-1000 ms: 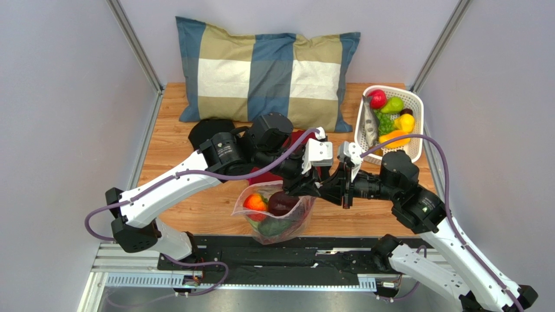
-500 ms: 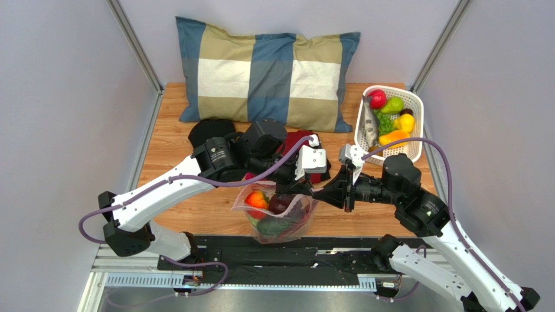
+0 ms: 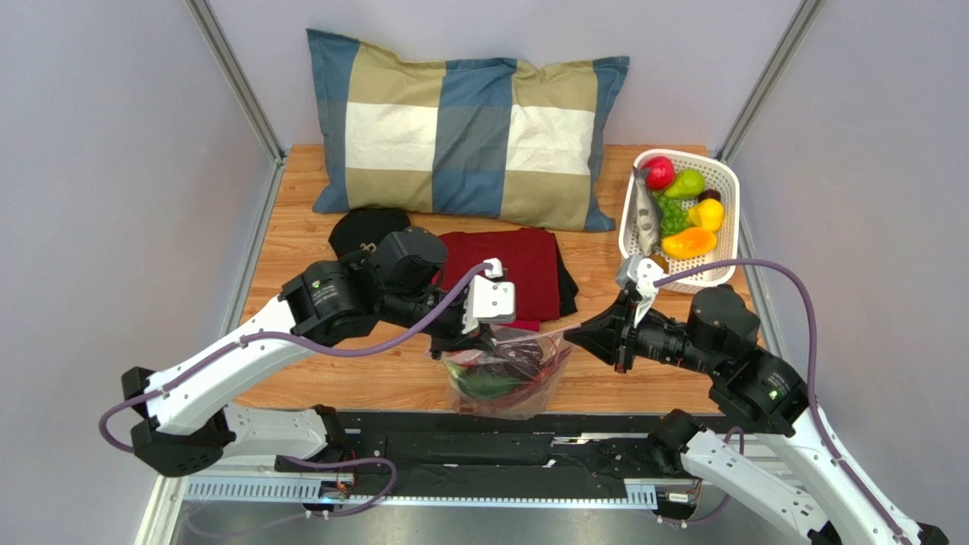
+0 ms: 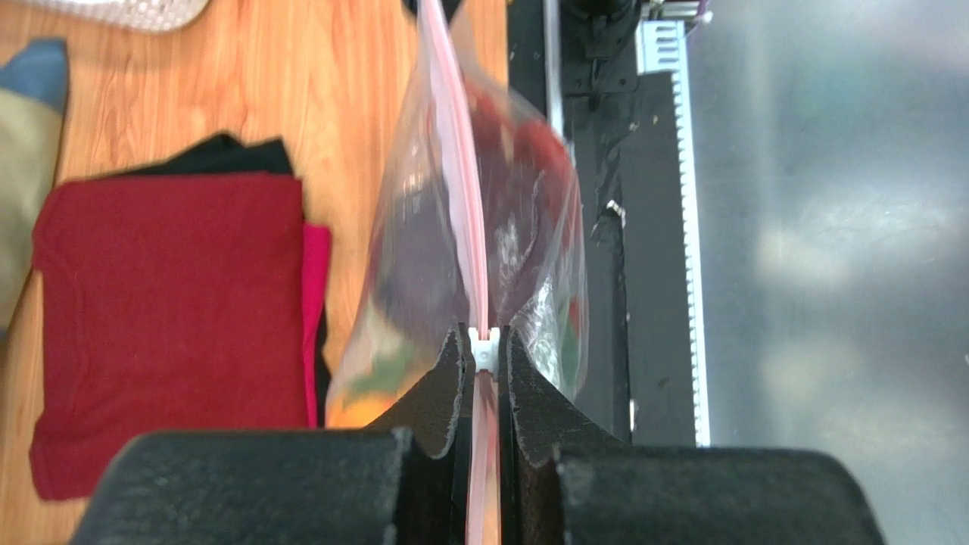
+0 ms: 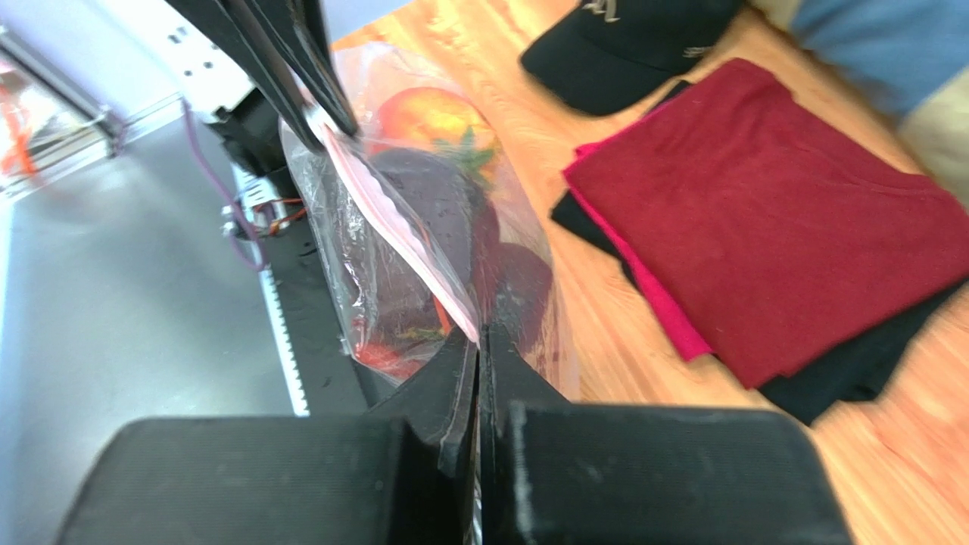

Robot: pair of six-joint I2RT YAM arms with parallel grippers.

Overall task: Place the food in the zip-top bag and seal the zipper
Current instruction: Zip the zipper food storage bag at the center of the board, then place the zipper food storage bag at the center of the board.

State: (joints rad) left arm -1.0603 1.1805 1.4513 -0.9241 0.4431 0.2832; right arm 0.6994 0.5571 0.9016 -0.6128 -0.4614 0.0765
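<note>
The zip-top bag point(image 3: 510, 375) stands at the table's near edge, stretched between both grippers. It holds food: a red-orange fruit point(image 5: 432, 119), a dark purple piece point(image 5: 455, 210) and something green point(image 3: 483, 384). My left gripper point(image 4: 486, 341) is shut on the pink zipper point(image 4: 458, 193), its tips against a small white slider point(image 4: 486, 351) partway along the bag's mouth. My right gripper point(image 5: 478, 338) is shut on the bag's right mouth corner. The zipper strip runs flat and taut between them. More food lies in the white basket point(image 3: 729, 182).
A folded red cloth point(image 3: 512, 273) on black fabric lies just behind the bag. A black cap point(image 3: 364, 227) is to its left and a checked pillow point(image 3: 466, 125) lies at the back. The basket stands at the back right. The black rail point(image 3: 455, 454) runs below the table edge.
My left gripper has slid left along the bag's mouth, away from my right gripper. The mouth, open before, is now drawn flat. My right gripper shifted slightly right.
</note>
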